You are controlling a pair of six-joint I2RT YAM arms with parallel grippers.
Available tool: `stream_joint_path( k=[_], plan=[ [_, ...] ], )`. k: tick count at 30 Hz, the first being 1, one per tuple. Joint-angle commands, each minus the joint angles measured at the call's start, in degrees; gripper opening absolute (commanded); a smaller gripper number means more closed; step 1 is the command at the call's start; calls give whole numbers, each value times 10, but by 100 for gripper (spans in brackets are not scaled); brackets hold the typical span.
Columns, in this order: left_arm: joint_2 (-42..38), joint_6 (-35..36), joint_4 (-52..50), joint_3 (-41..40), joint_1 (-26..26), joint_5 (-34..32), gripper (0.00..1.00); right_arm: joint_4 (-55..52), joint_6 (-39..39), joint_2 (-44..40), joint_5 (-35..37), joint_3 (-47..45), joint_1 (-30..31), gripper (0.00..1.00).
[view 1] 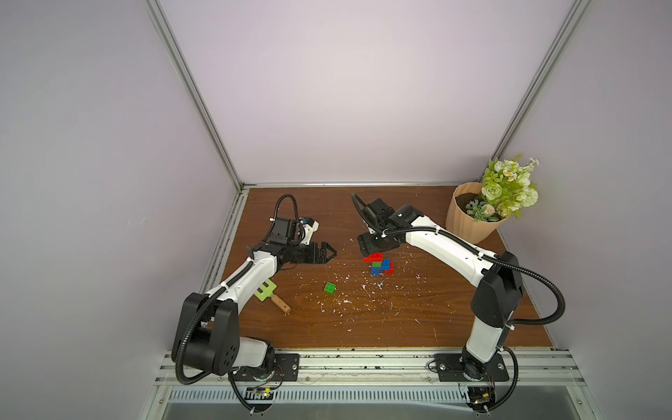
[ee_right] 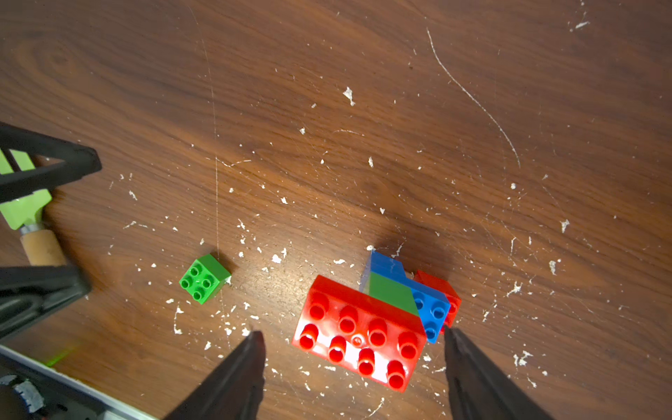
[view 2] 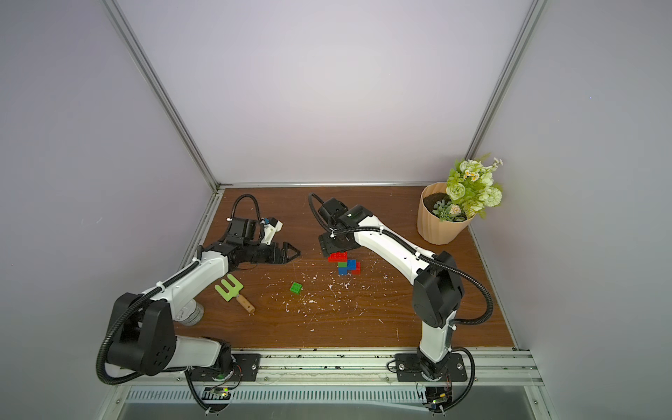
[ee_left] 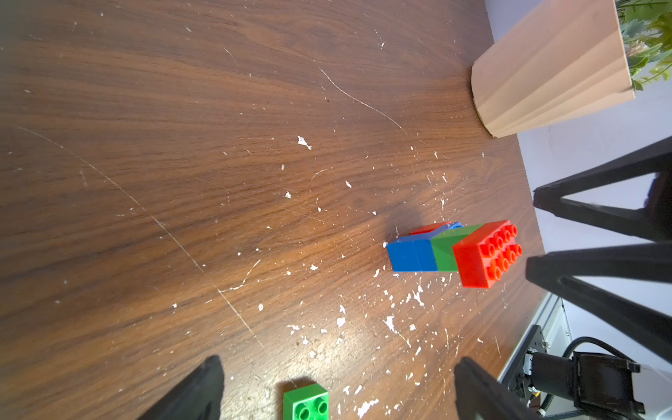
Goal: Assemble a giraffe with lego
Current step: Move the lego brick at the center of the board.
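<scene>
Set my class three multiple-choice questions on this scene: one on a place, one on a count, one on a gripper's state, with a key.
1. Where is the loose green brick? A. On the table, apart from the giraffe. B. Atop the giraffe. C. In a gripper.
2. How many studs top the long red brick? A. Four. B. Six. C. Eight.
3. The right gripper is: A. shut on the green brick. B. open. C. shut on the red brick.
Key: 1 A, it lies alone on the wood; 2 C, two rows of four; 3 B, gaps show either side of the red brick.
</scene>
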Motion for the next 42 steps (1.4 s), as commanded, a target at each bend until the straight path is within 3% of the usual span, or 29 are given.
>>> stream_joint_path(
  k=[1, 8, 16, 27, 42],
  plan=[
    [-3, 3, -2, 3, -1, -5, 100, -1, -35, -39, -6, 16, 28, 79],
    [-2, -6, 7, 1, 27, 4, 100, 5, -70, -45, -10, 24, 91, 77],
    [3, -11, 1, 3, 48, -24, 100, 111, -97, -45, -24, -48, 147, 70],
    [14, -15, -15, 8, 67, -62, 100, 231, -143, 14, -55, -112, 177, 57],
    [28, -23, -24, 9, 94, -74, 99, 285, -161, 106, -61, -109, 191, 56]
  ],
)
